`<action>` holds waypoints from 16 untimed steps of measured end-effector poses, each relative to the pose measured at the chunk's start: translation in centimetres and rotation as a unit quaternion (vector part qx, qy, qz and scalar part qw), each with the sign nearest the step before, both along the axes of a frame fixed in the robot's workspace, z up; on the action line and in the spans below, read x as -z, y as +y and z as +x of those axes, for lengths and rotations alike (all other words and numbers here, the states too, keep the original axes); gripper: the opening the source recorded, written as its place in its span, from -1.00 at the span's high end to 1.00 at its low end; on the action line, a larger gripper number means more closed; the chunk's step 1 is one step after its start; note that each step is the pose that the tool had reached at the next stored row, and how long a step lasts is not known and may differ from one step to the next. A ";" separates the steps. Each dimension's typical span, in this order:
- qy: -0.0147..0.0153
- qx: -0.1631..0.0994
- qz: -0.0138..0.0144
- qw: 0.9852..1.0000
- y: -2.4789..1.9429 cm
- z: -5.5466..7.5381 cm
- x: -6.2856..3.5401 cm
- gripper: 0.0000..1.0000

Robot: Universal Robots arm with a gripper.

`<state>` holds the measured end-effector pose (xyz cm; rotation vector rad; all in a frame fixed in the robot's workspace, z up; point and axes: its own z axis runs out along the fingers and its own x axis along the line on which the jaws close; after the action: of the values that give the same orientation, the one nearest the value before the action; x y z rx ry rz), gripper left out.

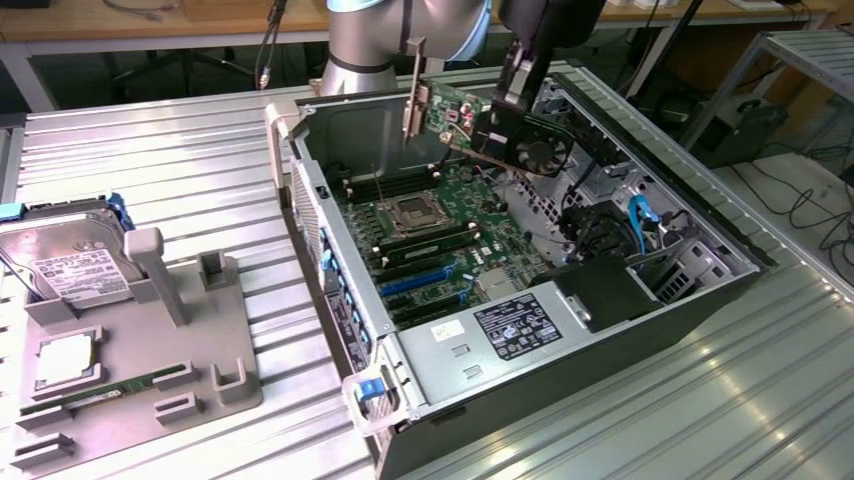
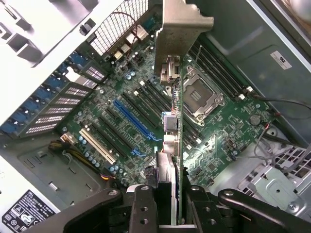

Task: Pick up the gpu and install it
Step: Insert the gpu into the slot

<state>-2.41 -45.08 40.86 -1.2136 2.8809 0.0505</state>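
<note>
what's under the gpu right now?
The gpu hangs in the gripper above the open case. Under it lies the motherboard: the blue slot, the CPU socket, memory slots. The card's edge hides a thin strip of board.

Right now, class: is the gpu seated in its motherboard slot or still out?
Out. The gpu hangs above the motherboard, clamped in the hand.

Bright, even light around me; glare streaks the ribbed metal table (image 1: 627, 400) beside the shadowed computer case (image 1: 694, 290).
</note>
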 end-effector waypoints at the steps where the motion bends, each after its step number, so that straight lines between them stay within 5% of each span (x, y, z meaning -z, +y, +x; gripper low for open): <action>1: 0.000 -0.003 0.000 1.000 0.00 0.0 0.00 0.44; 16: 0.000 -0.045 0.000 0.999 0.00 0.0 0.00 0.44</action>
<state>-2.41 -45.08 40.86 -1.3430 2.8246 0.0515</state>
